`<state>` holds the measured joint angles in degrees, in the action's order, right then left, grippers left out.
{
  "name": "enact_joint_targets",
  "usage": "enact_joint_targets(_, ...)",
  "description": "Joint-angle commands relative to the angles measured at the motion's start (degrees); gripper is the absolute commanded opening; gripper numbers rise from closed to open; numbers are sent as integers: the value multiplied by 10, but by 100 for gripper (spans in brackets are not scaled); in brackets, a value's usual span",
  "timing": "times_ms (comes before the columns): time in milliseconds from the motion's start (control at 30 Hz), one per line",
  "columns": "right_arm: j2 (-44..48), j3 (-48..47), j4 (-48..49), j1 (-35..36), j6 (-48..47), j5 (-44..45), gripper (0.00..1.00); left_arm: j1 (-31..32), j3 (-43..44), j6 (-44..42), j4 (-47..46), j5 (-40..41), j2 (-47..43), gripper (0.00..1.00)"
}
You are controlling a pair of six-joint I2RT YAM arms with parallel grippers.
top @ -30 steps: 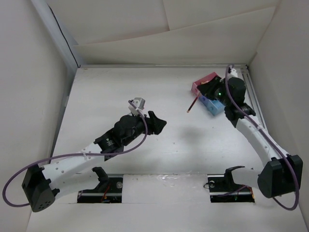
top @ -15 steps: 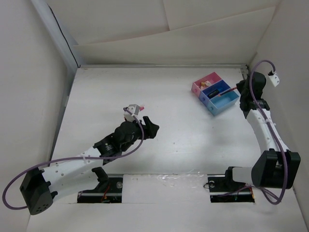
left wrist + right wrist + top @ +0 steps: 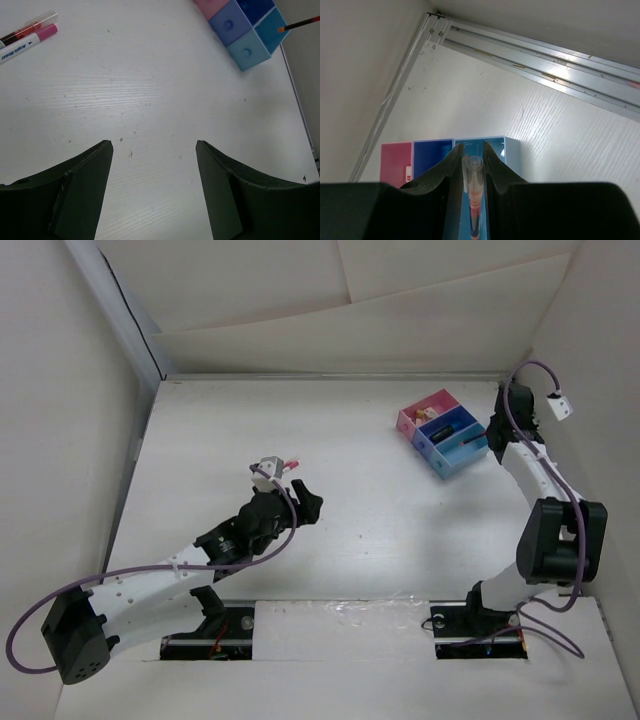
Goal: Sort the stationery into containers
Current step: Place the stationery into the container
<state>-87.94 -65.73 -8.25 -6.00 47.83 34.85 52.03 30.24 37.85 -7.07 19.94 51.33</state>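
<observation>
Our right gripper [image 3: 473, 161] clamps a pen [image 3: 474, 202] over the light blue tray [image 3: 512, 149] far right; our left gripper [image 3: 154, 150] stands agape.

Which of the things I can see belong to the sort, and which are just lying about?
Job:
trays
held pen, in the right gripper
pink marker and capped pen, on the table

Not the job:
rail
walls

Top camera looks down from behind; closer wrist cameras also catch the containers [image 3: 428, 444].
</observation>
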Motion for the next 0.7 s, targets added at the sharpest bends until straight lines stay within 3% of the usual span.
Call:
enact_joint_targets(0,-6,-31,6,14,6,43,0,0,-6,3,-9,20,-9,64)
enact_joint_targets(100,-17,-31,6,39,-1,73,4,0,-6,5,2,47,-9,64)
enact_joint_targets(467,-48,-31,6,57,5,54,18,0,5,72,103,166,-3,64)
enact_joint_targets(533,-55,-31,6,57,11,44,29,0,10,94,130,191,-3,64)
enact_joint_targets(600,-60,-31,6,57,11,39,48,0,10,116,165,216,3,64)
enact_joint_targets(633,-60,-31,6,51,11,39,62,0,10,126,176,228,3,64)
enact_joint_targets(667,-60,-31,6,46,11,24,68,0,16,134,187,236,3,64)
